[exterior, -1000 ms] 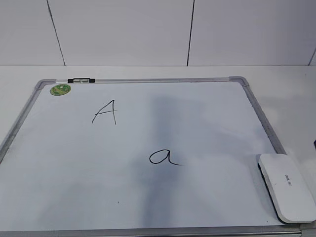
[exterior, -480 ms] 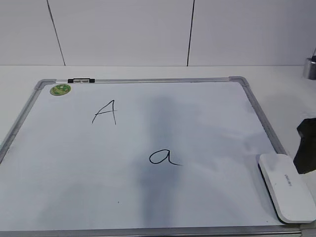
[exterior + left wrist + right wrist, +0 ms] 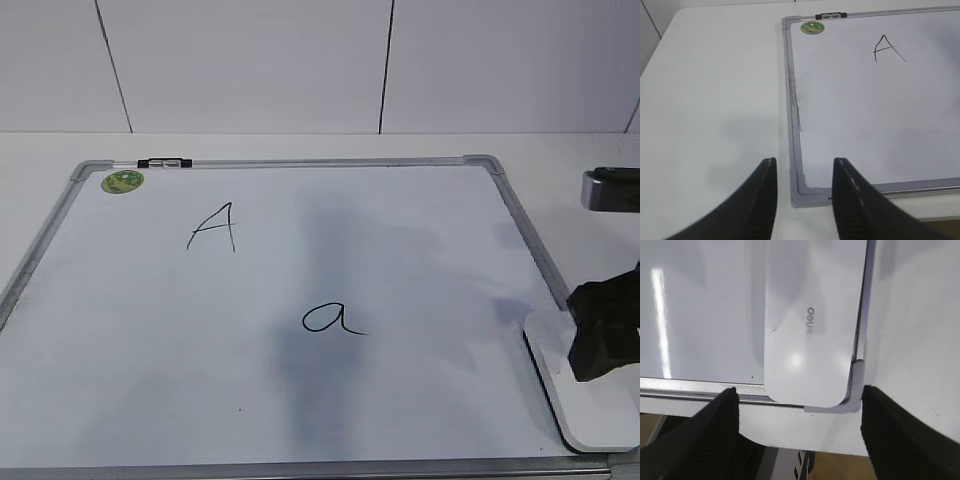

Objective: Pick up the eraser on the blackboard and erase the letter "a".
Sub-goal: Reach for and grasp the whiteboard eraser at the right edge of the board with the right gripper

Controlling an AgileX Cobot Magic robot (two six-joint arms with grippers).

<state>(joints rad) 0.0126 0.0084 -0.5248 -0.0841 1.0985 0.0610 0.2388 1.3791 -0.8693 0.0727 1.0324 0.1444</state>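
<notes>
The blackboard (image 3: 420,250) is a white board in a silver-grey frame, lying flat on the table. The letter "a" (image 3: 335,320) is written in black near its middle. The white eraser (image 3: 595,410) lies on the board's near right corner. My right gripper (image 3: 603,340) hovers over the eraser's near end and hides part of it. In the right wrist view the eraser (image 3: 812,320) shows its grey lettering, and the right gripper (image 3: 800,389) is wide open above it, empty. My left gripper (image 3: 805,162) is open and empty over the board's near left corner (image 3: 807,192).
A capital "A" (image 3: 213,228) and a green round sticker (image 3: 122,181) are on the board's far left part. A small black clip (image 3: 165,162) sits on the far frame. White table surrounds the board. A tiled wall stands behind. The table's front edge is just beyond the eraser (image 3: 790,440).
My right gripper has come in from the right edge of the exterior view and now hangs over the eraser's near end. The eraser and the board have not moved.
</notes>
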